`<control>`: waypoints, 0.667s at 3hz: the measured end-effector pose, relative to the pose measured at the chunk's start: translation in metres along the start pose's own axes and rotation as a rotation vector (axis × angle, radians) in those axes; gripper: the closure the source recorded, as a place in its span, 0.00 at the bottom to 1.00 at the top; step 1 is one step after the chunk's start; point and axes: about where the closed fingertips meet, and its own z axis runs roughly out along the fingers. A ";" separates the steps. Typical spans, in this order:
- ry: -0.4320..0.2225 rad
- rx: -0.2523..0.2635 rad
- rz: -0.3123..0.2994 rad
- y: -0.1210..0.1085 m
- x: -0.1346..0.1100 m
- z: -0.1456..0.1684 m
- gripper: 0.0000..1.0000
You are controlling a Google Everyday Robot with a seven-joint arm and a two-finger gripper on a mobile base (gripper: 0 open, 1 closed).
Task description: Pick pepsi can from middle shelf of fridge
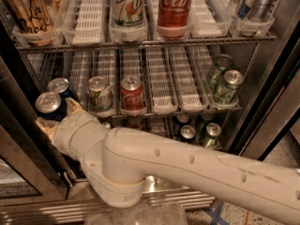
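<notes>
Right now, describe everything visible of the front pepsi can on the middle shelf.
The front pepsi can is a dark blue can with a silver top and pull tab, metal by its shine. It is tipped forward at the far left front of the middle shelf, clasped by the gripper, one cream finger on each side; the arm hides its lower body. A second pepsi can sits right behind it; whether they touch cannot be told.

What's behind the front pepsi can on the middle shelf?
A second pepsi can, silver top showing; its lower body is hidden by the front pepsi can, which the gripper holds.
</notes>
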 end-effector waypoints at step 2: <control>0.019 0.004 0.006 0.004 0.005 -0.006 1.00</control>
